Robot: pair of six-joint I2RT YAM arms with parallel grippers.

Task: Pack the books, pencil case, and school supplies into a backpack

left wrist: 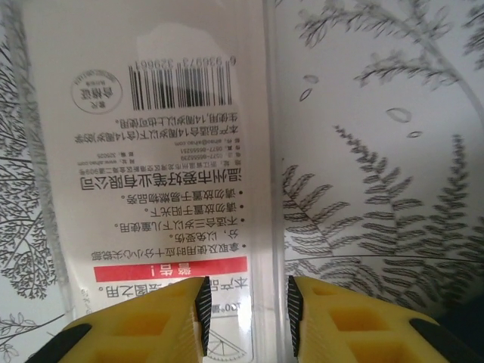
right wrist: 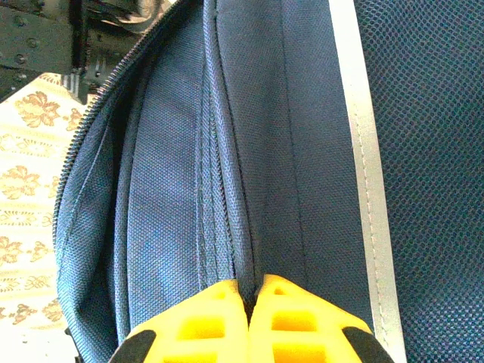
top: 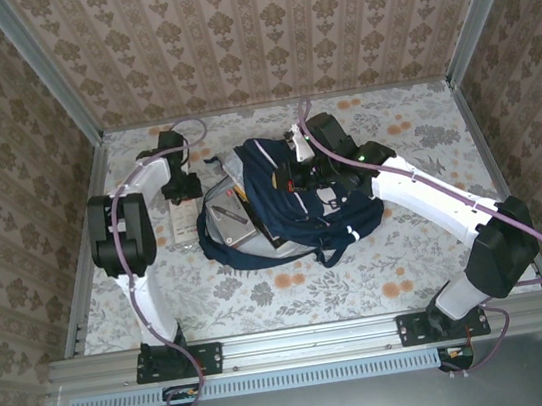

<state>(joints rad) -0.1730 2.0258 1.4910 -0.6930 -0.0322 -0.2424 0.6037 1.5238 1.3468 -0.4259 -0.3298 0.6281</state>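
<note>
Left claw [left wrist: 248, 314] stands narrowly parted astride the right edge of the white packet [left wrist: 151, 166], whose red print only its wrist view reads. Overhead, that packet lies left of the backpack [top: 297, 209]. Right claw [right wrist: 252, 295] pinches a backpack fold.

Backpack [top: 297, 204] blocks table [top: 295, 299] ctr; near strip free.

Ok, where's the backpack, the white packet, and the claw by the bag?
backpack [top: 304, 224]: top view, navy fabric body.
white packet [left wrist: 151, 174]: left wrist view, printed label.
right claw [right wrist: 253, 299]: right wrist view, between its yellow fingertips.
</note>
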